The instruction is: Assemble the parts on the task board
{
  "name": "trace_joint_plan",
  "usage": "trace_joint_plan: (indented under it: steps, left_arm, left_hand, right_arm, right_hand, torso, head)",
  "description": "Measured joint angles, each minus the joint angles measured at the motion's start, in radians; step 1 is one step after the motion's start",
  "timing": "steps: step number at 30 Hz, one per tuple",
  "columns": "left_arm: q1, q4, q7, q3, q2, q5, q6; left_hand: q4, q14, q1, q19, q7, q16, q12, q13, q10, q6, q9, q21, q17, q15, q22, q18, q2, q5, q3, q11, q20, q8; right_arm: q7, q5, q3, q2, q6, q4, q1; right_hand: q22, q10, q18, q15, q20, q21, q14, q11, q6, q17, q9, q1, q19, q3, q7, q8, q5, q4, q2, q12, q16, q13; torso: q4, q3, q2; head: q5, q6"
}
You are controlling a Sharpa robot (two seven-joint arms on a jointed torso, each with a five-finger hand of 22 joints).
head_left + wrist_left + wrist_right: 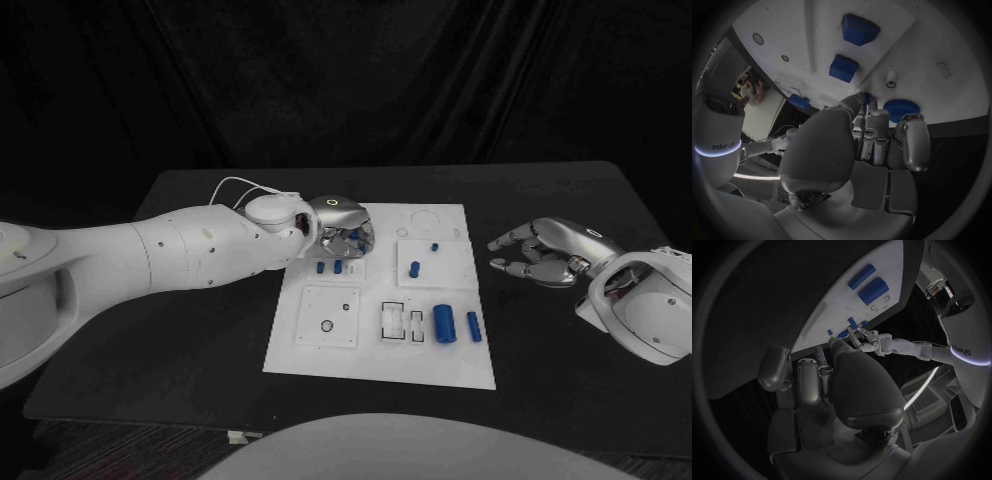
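Left hand (pixel 343 232) sits low over the far left part of the white task board (pixel 378 362), fingers opening among small blue parts (pixel 867 96), while right hand (pixel 545 250) waits curled, holding nothing, beside it.

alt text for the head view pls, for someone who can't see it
The left hand reaches over the far left part of the white task board, fingers down among small blue parts. More blue parts lie further along the board. The right hand hovers off the board's right edge, fingers curled, holding nothing.
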Motion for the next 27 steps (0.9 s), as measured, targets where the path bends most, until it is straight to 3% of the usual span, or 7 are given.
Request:
trace_joint_plan:
  steps: [3, 8, 14, 21, 27]
  left_arm:
    - [-0.002, 0.0, 0.004, -0.001, -0.003, 0.0, -0.01]
    - [-0.004, 0.009, 0.014, -0.002, -0.017, -0.001, -0.043]
    - [-0.003, 0.056, 0.028, -0.002, -0.058, -0.001, -0.094]
    - [0.037, 0.115, 0.036, -0.001, -0.105, -0.001, -0.116]
    - [0.048, 0.139, 0.038, -0.002, -0.132, -0.001, -0.11]
  left_hand:
    - [-0.008, 0.006, 0.001, 0.009, 0.005, 0.003, 0.013, 0.007, 0.009, 0.024, 0.005, 0.015, 0.001, -0.006, 0.0, -0.016, 0.001, 0.005, 0.008, 0.009, -0.002, 0.014]
    - [-0.012, 0.017, 0.004, 0.015, 0.012, 0.01, 0.017, 0.007, 0.016, 0.033, 0.011, 0.023, 0.003, -0.005, 0.0, -0.016, 0.004, 0.005, 0.012, 0.016, -0.003, 0.018]
    - [-0.015, 0.02, 0.005, 0.016, 0.012, 0.002, -0.001, 0.007, 0.019, 0.033, 0.011, 0.023, -0.017, -0.002, 0.0, -0.016, 0.004, -0.005, 0.015, 0.013, -0.002, 0.018]
    - [-0.012, 0.02, 0.003, 0.016, 0.012, -0.005, -0.024, -0.003, 0.025, 0.033, 0.009, 0.018, -0.033, -0.002, 0.0, -0.016, 0.003, -0.023, 0.02, 0.01, -0.002, 0.017]
    - [-0.009, 0.02, -0.013, 0.016, 0.012, -0.009, -0.03, -0.011, 0.028, 0.034, 0.009, 0.016, -0.037, -0.002, 0.0, -0.016, 0.001, -0.03, 0.023, 0.007, -0.002, 0.017]
  right_arm:
    - [0.0, 0.0, 0.0, 0.0, 0.0, 0.0, -0.001]
    - [0.0, 0.0, 0.0, 0.0, 0.001, 0.0, -0.004]
    - [0.0, 0.0, 0.0, -0.001, 0.002, 0.0, -0.004]
    - [0.0, 0.0, 0.0, 0.0, 0.005, -0.002, -0.005]
    - [0.0, 0.001, 0.0, 0.004, 0.007, -0.005, -0.006]
  right_hand:
    - [0.0, 0.0, 0.0, 0.0, 0.0, 0.0, 0.0, 0.0, 0.0, 0.0, 0.0, 0.0, 0.0, 0.0, 0.0, 0.0, 0.0, 0.0, 0.0, 0.0, 0.0, 0.0]
    - [0.0, 0.0, 0.0, 0.0, 0.0, 0.0, 0.0, 0.0, 0.0, 0.0, 0.0, 0.0, 0.0, 0.0, 0.0, 0.0, 0.0, 0.0, 0.0, 0.0, 0.0, 0.0]
    - [0.0, 0.0, 0.0, 0.0, 0.0, 0.0, 0.0, 0.0, 0.0, -0.001, 0.0, 0.0, 0.0, 0.0, 0.0, 0.0, 0.0, 0.0, 0.0, 0.0, 0.0, 0.0]
    - [0.0, 0.0, 0.0, 0.0, 0.0, 0.0, 0.0, 0.0, 0.0, -0.001, 0.0, 0.0, 0.0, 0.0, 0.0, 0.0, 0.0, 0.0, 0.0, 0.0, -0.004, 0.0]
    - [0.001, 0.0, 0.0, 0.0, 0.0, 0.0, 0.0, 0.0, 0.0, -0.001, 0.0, 0.0, 0.0, 0.0, 0.0, 0.0, 0.0, 0.0, 0.0, 0.0, -0.004, 0.0]
  torso:
    - [0.0001, 0.0, 0.0]
    - [0.0002, -0.0001, -0.001]
    - [0.0005, -0.001, -0.001]
    - [0.0016, -0.0012, -0.001]
    - [0.0016, -0.001, -0.002]
  head:
    - [0.0, 0.0]
    - [0.001, 0.0]
    - [-0.002, 0.0]
    - [0.002, 0.0]
    - [0.004, 0.0]
